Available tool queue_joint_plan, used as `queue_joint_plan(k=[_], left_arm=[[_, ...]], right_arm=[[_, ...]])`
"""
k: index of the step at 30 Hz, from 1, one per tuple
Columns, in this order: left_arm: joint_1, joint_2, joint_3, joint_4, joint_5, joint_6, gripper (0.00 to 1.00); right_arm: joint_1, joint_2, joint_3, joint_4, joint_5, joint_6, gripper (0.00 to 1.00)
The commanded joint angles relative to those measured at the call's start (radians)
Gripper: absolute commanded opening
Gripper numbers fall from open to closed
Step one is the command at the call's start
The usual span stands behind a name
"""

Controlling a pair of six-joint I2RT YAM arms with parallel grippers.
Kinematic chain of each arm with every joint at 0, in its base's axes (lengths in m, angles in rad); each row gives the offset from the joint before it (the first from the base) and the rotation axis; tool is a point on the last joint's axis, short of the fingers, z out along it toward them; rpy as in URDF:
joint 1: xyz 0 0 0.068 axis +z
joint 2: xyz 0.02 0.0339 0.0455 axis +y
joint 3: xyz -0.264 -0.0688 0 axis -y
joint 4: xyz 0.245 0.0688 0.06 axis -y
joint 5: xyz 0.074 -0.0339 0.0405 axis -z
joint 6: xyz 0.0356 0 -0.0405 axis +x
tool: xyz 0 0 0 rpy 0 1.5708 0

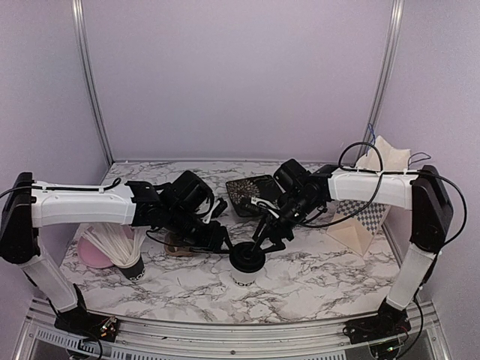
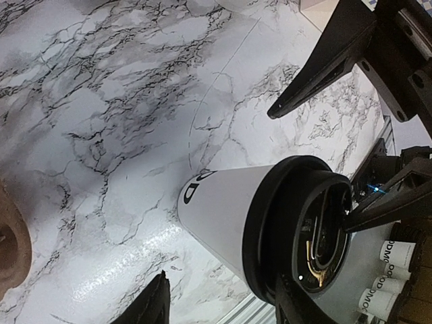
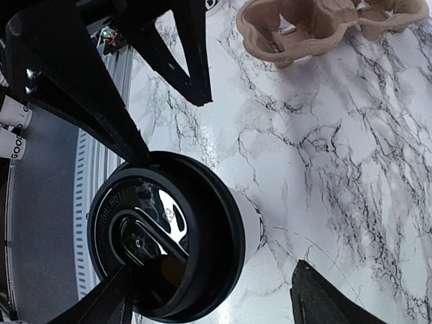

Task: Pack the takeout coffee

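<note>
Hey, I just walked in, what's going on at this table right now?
Both arms reach in on one takeout coffee cup, white with a black lid, standing upright on the marble table. The left hand and the right hand straddle it from opposite sides, jaws open, and neither is clearly gripping it. The brown cardboard tray lies on the table behind the left hand; the cup is not in it yet.
</note>
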Motion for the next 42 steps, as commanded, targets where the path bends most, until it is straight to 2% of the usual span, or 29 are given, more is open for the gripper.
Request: queue_joint_plan(k=[1, 11, 20, 24, 29, 32, 37, 42], left_arm=[[-0.005, 0.042, 0.026, 0.075, 0.032, -0.018, 0.54], [-0.005, 0.026, -0.011, 0.079, 0.035, -0.019, 0.53], [-0.005, -0.034, -0.024, 0.132, 0.008, -0.046, 0.53], [-0.011, -0.002, -0.029, 0.171, 0.072, -0.055, 0.54], [-0.019, 0.052, -0.021, 0.178, 0.066, -0.053, 0.53], [-0.019, 0.082, -0.022, 0.179, 0.066, -0.052, 0.49], [-0.019, 0.124, -0.051, 0.109, 0.026, -0.054, 0.35], [-0.016, 0.145, -0.112, 0.073, -0.002, -0.055, 0.28]], right_arm=[[0.005, 0.012, -0.008, 0.010, 0.039, 0.005, 0.77], [0.034, 0.039, 0.000, 0.011, 0.057, 0.017, 0.76], [0.035, 0.099, 0.004, 0.013, 0.099, 0.048, 0.69], [0.035, 0.102, 0.004, 0.016, 0.118, 0.052, 0.68], [0.034, 0.103, 0.006, 0.017, 0.118, 0.050, 0.68], [0.035, 0.101, 0.004, 0.017, 0.118, 0.046, 0.68], [0.032, 0.098, -0.006, 0.019, 0.123, 0.039, 0.68], [0.019, 0.088, 0.001, 0.008, 0.097, 0.032, 0.68]])
